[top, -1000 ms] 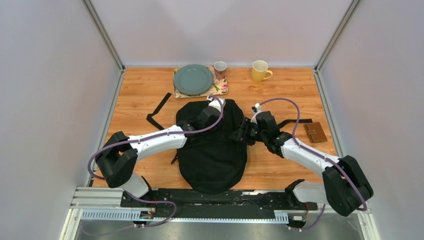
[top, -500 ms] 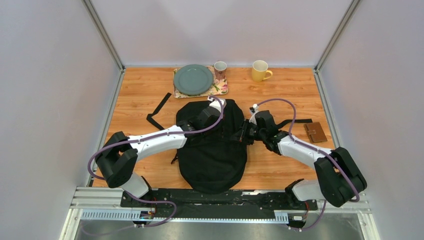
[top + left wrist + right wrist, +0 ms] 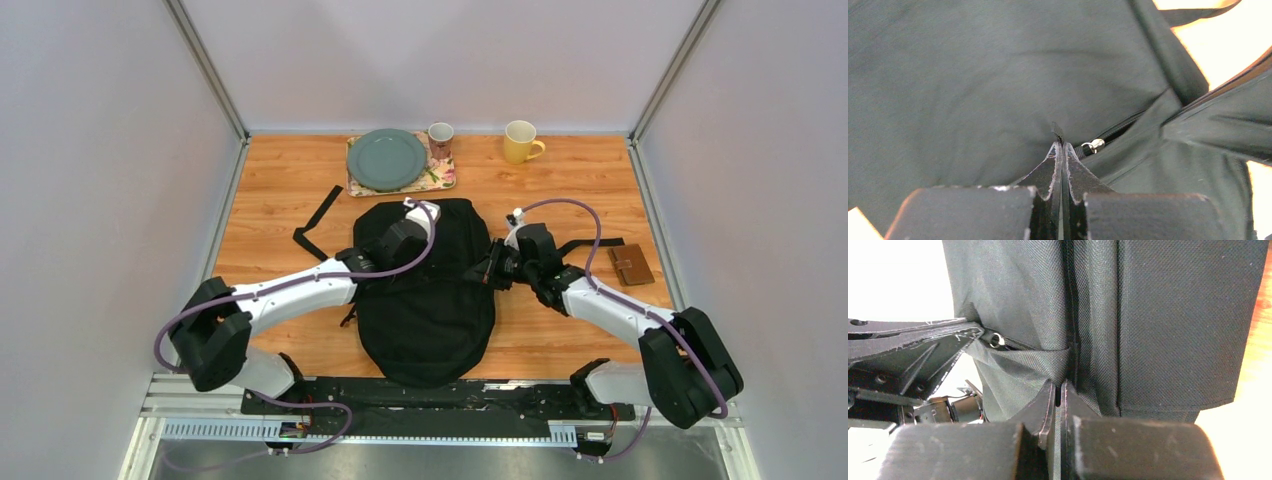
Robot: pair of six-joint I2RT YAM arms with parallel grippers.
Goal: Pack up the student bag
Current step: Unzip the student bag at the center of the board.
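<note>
The student bag, a large black fabric backpack, lies flat in the middle of the wooden table. My left gripper is over its upper part. In the left wrist view that gripper is shut on a small black zipper pull, beside the silver slider. My right gripper is at the bag's right edge. In the right wrist view it is shut on a fold of the bag's fabric. The left arm's fingers show there, close to the slider.
A green plate on a floral mat, a brown cup and a yellow mug stand at the back. A small brown wallet lies at the right. Black straps trail left of the bag.
My right gripper has closed on the bag's fabric at its right edge. My left arm has drawn back to the left, still shut on the zipper pull.
</note>
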